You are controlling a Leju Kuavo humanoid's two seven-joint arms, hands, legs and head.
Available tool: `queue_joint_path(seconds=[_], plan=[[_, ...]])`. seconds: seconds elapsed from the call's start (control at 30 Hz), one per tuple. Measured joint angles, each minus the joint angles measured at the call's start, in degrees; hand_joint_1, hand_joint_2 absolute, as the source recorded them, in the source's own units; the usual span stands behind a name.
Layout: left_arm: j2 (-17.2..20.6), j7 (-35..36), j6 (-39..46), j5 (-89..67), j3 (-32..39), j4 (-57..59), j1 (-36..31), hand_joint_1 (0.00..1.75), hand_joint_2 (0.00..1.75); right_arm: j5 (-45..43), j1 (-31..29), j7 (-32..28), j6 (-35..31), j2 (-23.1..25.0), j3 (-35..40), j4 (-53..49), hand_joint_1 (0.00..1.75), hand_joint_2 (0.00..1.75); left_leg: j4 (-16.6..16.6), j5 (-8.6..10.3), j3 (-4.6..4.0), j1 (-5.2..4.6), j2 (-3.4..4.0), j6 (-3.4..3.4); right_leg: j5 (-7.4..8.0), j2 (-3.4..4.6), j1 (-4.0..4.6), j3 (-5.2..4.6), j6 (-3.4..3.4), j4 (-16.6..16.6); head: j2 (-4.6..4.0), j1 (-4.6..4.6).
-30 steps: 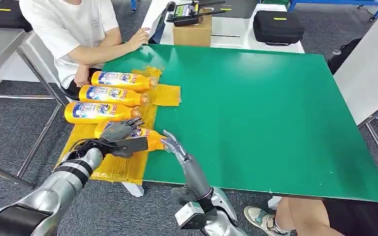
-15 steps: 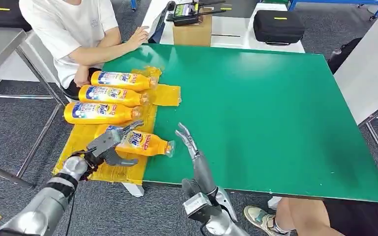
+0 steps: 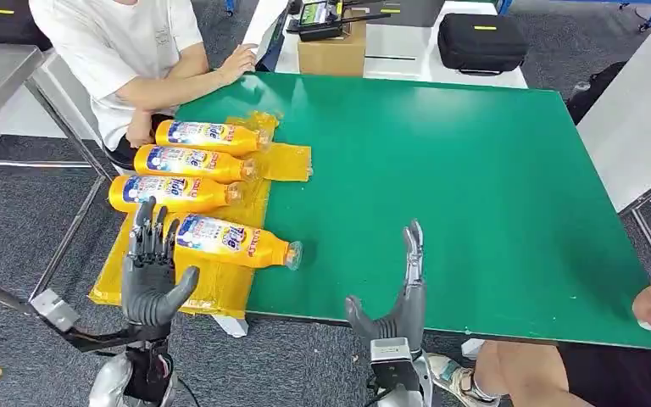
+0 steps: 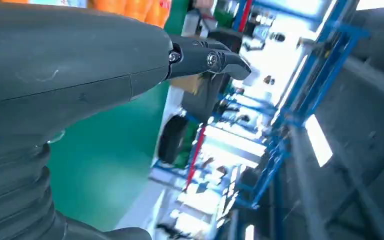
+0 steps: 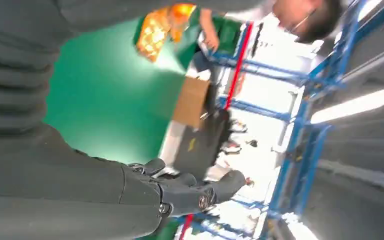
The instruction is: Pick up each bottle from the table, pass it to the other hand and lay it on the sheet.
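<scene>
Green table ahead; left hand, right hand raised upright, fingers spread, empty.

Head view bright, sharp — wrist views blurred, windows glaring.

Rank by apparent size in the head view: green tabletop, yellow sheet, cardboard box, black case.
1. green tabletop
2. yellow sheet
3. black case
4. cardboard box
Case and box lie farther away, so this holds for apparent size only.
</scene>
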Motion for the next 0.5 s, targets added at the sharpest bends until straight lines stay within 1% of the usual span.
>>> queue_joint_path(seconds=[0.17,0.27,0.5], plan=[[-1.8,-0.8,1.7,-2.6,1.9,-3.9,3.3,0.0,1.75,5.7,3.9,0.0,0.0,2.5,-5.6,-2.8,0.0,1.75,0.0,0.01,0.0,0.03,-0.02,-0.01,0.0,-0.01,0.01,0.0,0.0,0.0,0.0,0.0],[-2.5,-1.0,2.2,-2.8,2.6,-5.1,4.2,0.0,1.75,5.9,5.2,0.0,0.0,3.6,-8.7,-3.3,0.0,1.75,0.0,0.01,0.0,0.03,-0.03,0.0,0.0,-0.01,0.01,0.0,0.0,0.0,0.0,0.0],[-3.1,-1.0,2.3,-3.3,3.3,-6.2,5.0,0.0,1.75,5.6,6.4,0.0,0.0,4.5,-10.9,-4.0,0.0,1.75,0.0,0.01,0.0,0.01,-0.03,0.0,0.0,-0.01,0.0,0.03,0.0,0.0,0.0,-0.02]])
